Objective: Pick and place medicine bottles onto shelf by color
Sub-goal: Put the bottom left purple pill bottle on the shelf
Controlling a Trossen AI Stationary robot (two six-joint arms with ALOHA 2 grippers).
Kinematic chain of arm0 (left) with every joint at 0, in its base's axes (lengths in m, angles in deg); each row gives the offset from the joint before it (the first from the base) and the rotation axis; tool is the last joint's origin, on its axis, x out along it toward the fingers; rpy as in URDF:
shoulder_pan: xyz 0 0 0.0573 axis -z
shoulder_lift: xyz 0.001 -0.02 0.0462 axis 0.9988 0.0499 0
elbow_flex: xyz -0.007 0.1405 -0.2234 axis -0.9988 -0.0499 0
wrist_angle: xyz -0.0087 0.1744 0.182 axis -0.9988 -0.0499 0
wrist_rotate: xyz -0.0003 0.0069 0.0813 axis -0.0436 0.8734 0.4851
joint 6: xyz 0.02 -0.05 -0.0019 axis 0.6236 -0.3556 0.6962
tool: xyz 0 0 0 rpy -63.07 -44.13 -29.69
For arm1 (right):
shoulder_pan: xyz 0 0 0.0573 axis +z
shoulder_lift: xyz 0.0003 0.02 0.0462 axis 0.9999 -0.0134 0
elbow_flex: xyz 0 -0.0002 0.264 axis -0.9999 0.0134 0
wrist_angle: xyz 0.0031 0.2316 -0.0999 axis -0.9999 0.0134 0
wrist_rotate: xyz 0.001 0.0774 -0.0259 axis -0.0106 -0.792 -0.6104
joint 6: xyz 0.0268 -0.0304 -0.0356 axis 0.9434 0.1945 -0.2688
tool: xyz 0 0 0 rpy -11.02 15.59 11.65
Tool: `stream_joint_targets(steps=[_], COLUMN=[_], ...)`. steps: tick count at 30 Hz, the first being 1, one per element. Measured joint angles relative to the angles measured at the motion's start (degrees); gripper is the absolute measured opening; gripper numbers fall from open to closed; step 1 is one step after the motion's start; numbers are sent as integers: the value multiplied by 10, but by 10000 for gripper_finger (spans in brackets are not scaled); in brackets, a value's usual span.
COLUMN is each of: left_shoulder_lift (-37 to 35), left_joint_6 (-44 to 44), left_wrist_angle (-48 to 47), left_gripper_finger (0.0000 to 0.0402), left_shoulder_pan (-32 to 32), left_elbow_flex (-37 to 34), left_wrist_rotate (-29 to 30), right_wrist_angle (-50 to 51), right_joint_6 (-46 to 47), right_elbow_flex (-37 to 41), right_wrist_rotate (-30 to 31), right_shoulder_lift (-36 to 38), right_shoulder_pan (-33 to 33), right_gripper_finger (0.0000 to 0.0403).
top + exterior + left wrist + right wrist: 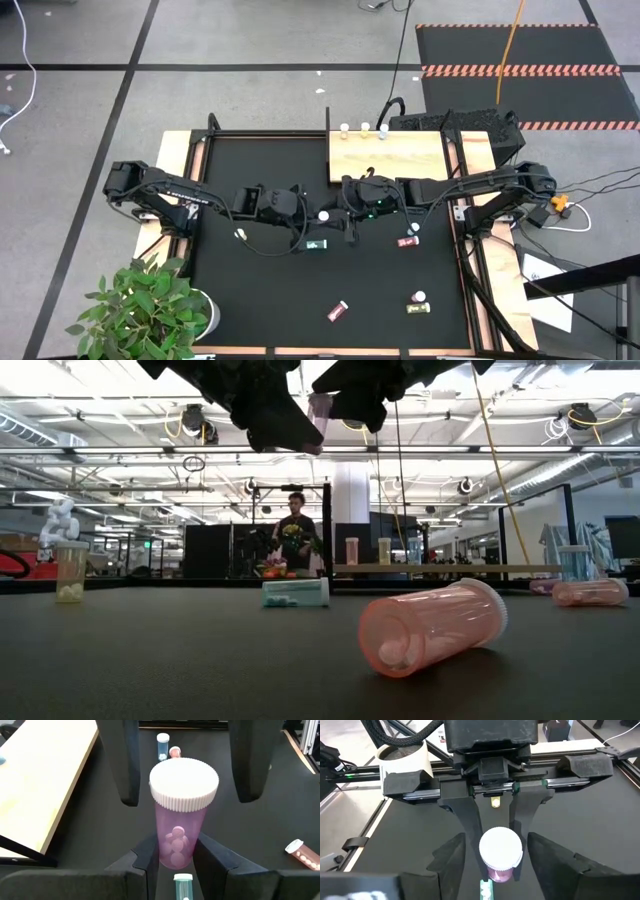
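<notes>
A pink see-through medicine bottle [180, 820] with a white cap [323, 215] is held upright in the air over the middle of the black mat. My left gripper [176, 862] is shut on it. My right gripper [187, 799] is open. Its fingers stand on either side of the cap without touching it, which also shows in the right wrist view [500, 851]. The light wooden shelf [400, 160] lies at the mat's far edge. Three bottles [365, 128] stand along the shelf's far side. My left gripper pinches the bottle's lower body [175, 845] between its two fingers [145, 860], below the cap. The fingers come from the table's left side and lie across the bottle. The bottle stands upright with its cap up, lifted clear of the mat.
On the mat lie a teal bottle [316, 244], a red one [408, 241], a pink one [338, 311] near the front and a yellow-green one [418, 302]. Another small bottle [240, 234] stands at the left. A potted plant [140, 310] is at the near left corner.
</notes>
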Motion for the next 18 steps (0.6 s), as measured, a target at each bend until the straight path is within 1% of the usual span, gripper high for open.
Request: stream_joint_targets(steps=[4, 9, 12, 15, 18], left_shoulder_lift=[0, 0, 0, 0, 1], left_joint_6=[0, 0, 0, -14, -28], left_wrist_angle=[0, 0, 3, 17, 31], left_gripper_finger=[104, 104, 104, 112, 143], left_shoulder_pan=[0, 0, 0, 2, 2], left_elbow_flex=[0, 0, 0, 0, 0], left_wrist_rotate=[0, 0, 1, 1, 0], right_wrist_angle=[0, 0, 0, -2, -3], right_joint_6=[-10, -12, -14, -16, -20], right_elbow_flex=[0, 0, 0, 0, 0], right_wrist_rotate=[1, 4, 16, 14, 15], right_shoulder_lift=[0, 0, 0, 1, 2], right_shoulder_pan=[0, 0, 0, -1, -1], right_gripper_finger=[174, 128, 108, 102, 112])
